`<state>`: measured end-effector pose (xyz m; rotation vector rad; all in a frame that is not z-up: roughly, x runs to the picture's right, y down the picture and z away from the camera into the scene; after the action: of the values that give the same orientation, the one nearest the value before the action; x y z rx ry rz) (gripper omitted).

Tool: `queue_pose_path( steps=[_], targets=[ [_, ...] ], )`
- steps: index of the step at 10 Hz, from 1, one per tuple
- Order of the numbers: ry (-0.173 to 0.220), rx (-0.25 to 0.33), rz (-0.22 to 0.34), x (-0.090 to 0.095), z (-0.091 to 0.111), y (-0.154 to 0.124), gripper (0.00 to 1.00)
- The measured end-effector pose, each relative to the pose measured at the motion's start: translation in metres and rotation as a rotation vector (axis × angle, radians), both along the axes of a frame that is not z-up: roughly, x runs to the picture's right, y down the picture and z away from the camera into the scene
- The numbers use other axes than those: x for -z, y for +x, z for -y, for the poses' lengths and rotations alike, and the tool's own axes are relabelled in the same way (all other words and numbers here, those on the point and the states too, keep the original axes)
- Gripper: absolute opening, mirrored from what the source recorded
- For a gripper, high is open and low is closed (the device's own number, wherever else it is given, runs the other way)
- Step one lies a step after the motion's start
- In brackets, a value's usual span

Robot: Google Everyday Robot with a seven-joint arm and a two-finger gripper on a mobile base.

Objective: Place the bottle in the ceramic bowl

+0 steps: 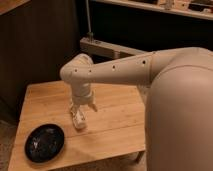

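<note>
While the arm (115,70) reaches in over the right edge of the surface (117,127), the ceramic bowl (45,142) sits at the front-left corner. Gripper (81,114) is down over the bottle (79,121) mid-surface, I'd guess for pickup. The jaws are part open. Nothing between bottle and bowl that I can see.

Bench (117,127): ceramic bowl (45,143) on top, front-left corner. Bottle (79,122) near mid-bench, behind and right of the bowl, apart from it. Gripper (80,112) directly above, at the bottle.
</note>
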<state>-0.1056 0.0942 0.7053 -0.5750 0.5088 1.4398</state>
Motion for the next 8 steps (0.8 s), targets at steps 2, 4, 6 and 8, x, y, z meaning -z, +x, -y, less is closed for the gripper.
queue_pose_path(
  steps=[2, 4, 6, 8],
  targets=[
    [0.03, 0.0, 0.033, -0.012, 0.015, -0.014, 0.65],
    [0.038, 0.021, 0.159, -0.029, 0.031, -0.041, 0.65],
    [0.022, 0.041, 0.264, -0.049, 0.037, -0.056, 0.65],
    [0.007, 0.073, 0.316, -0.072, 0.032, -0.069, 0.65]
  ],
)
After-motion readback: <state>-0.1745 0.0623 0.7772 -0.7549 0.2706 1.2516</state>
